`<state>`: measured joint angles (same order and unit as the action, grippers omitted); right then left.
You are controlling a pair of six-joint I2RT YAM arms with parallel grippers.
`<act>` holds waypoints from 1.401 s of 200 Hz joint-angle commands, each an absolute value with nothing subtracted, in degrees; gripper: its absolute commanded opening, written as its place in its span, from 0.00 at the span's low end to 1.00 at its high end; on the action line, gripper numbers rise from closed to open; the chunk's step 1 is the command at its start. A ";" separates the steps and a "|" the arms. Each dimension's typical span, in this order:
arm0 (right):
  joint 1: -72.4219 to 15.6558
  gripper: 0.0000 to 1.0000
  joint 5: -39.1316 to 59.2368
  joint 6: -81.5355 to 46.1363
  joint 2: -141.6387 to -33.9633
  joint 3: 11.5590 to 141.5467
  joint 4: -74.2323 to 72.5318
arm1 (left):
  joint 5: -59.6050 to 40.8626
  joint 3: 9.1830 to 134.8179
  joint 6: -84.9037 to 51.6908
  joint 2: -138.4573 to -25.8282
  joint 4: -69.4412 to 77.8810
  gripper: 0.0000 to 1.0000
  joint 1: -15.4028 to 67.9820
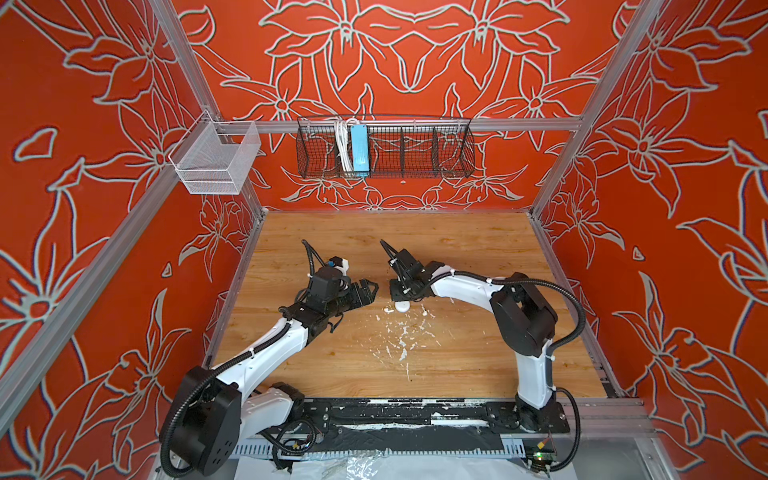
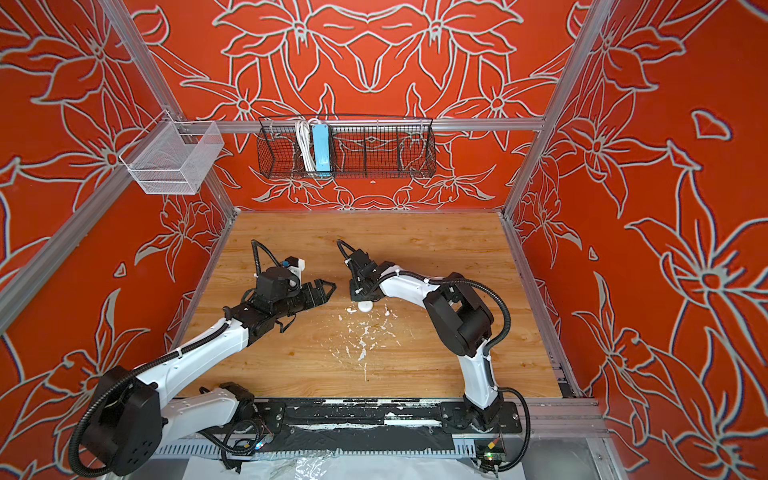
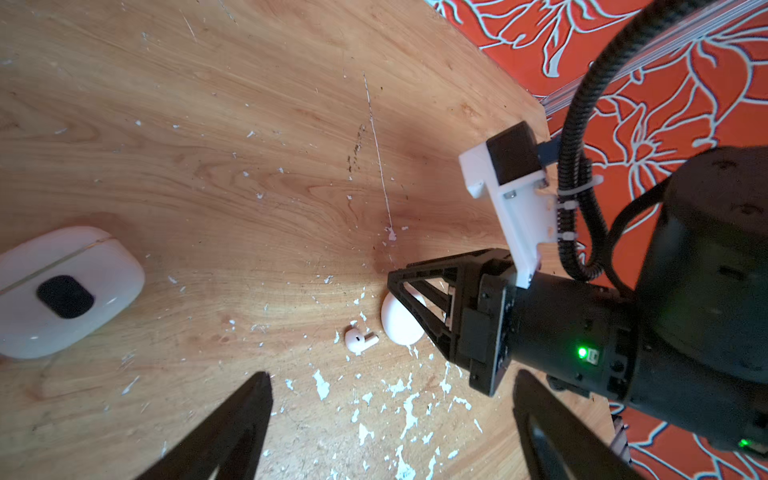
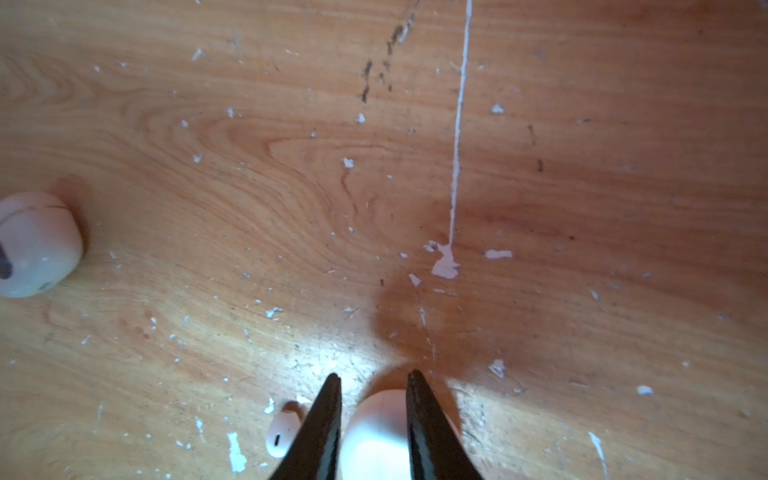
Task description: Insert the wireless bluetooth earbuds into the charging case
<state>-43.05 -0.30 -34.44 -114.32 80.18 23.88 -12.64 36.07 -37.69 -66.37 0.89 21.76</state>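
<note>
Your two top views look steeply down from high over the six o'clock edge onto the whole desk, back wall at twelve. Each wrist camera rides close above the wood, looking along its own jaws; both share the earbud and round white case.
</note>
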 commanded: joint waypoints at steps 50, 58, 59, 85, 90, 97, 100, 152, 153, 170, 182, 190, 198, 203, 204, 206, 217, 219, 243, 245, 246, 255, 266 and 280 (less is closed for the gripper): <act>-42.73 0.30 -5.26 -34.06 -114.77 76.90 27.77 | -11.40 35.78 -37.40 -65.16 -0.26 0.90 21.97; -42.77 0.30 -5.51 -34.61 -114.04 75.91 27.77 | -11.42 35.69 -37.43 -65.09 -0.24 0.90 21.97; -42.79 0.30 -5.57 -34.66 -113.89 75.79 27.73 | -11.42 35.69 -37.39 -65.07 -0.21 0.90 21.97; -42.94 0.30 -6.47 -37.47 -109.86 71.41 27.42 | -11.50 35.63 -37.36 -64.86 -0.25 0.90 21.97; -43.01 0.30 -6.57 -38.13 -108.96 70.41 27.43 | -11.45 35.63 -37.39 -64.86 -0.12 0.90 21.97; -43.18 0.30 -6.67 -39.37 -107.51 68.81 27.19 | -11.45 35.62 -37.45 -64.86 -0.11 0.90 21.97; -43.21 0.30 -6.72 -40.04 -107.05 68.10 27.12 | -11.56 35.60 -37.42 -64.95 -0.15 0.90 21.97; -46.21 0.30 -0.59 -52.85 -97.08 53.98 17.17 | -12.06 35.51 -37.69 -64.80 0.04 0.90 21.97; -46.35 0.30 -0.56 -52.97 -96.88 53.80 16.98 | -12.05 35.51 -37.65 -64.83 0.02 0.90 21.97; -47.72 0.30 -1.23 -56.31 -94.05 51.24 15.86 | -11.91 35.47 -37.74 -64.19 -0.04 0.90 21.97; -48.71 0.32 -0.90 -58.87 -92.21 48.59 13.07 | -12.04 35.29 -37.72 -63.58 -0.16 0.90 21.97; -49.28 0.32 -0.26 -60.48 -91.24 46.86 10.98 | -12.03 35.17 -37.80 -63.21 -0.11 0.90 21.97; -49.71 0.32 -0.32 -62.43 -90.29 45.53 10.13 | -11.93 35.10 -37.90 -62.77 -0.22 0.90 21.97; -49.87 0.32 -0.47 -63.68 -89.63 44.46 9.44 | -11.79 35.00 -37.98 -62.40 -0.32 0.90 21.93; -49.90 0.32 -0.50 -63.92 -89.46 44.33 9.20 | -11.79 34.99 -37.97 -62.31 -0.34 0.90 21.95; -50.07 0.32 -0.56 -64.39 -89.14 43.71 8.63 | -11.76 34.98 -37.97 -62.20 -0.35 0.90 21.97; -50.80 0.34 -1.26 -66.62 -87.34 40.65 5.49 | -11.73 34.74 -38.59 -61.33 -0.45 0.90 21.97; -50.98 0.35 -1.41 -66.86 -87.05 40.20 5.04 | -11.79 34.66 -38.76 -61.12 -0.44 0.90 21.97; -51.81 0.51 -3.16 -67.66 -82.68 37.86 5.25 | -12.90 32.07 -43.24 -58.57 1.72 0.90 22.15; -51.84 0.52 -3.10 -67.56 -82.46 37.70 5.09 | -13.05 31.84 -43.66 -58.37 1.88 0.90 22.19; -51.85 0.53 -3.09 -67.53 -82.23 37.57 5.01 | -13.07 31.78 -43.80 -58.28 1.91 0.90 22.21; -52.15 0.57 -2.86 -67.17 -80.64 36.27 3.74 | -13.31 31.64 -44.91 -57.41 0.96 0.90 22.61; -52.88 0.61 -2.34 -66.72 -79.28 34.54 0.75 | -13.47 32.25 -44.90 -57.04 -0.98 0.90 23.24; -53.97 0.64 -1.35 -66.48 -78.84 32.62 -2.84 | -12.59 33.24 -44.33 -53.84 -4.43 0.90 24.44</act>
<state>-52.34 -1.30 -64.86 -80.27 35.31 3.40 -12.75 32.01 -42.61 -57.45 -0.97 22.76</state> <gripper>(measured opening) 0.620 0.898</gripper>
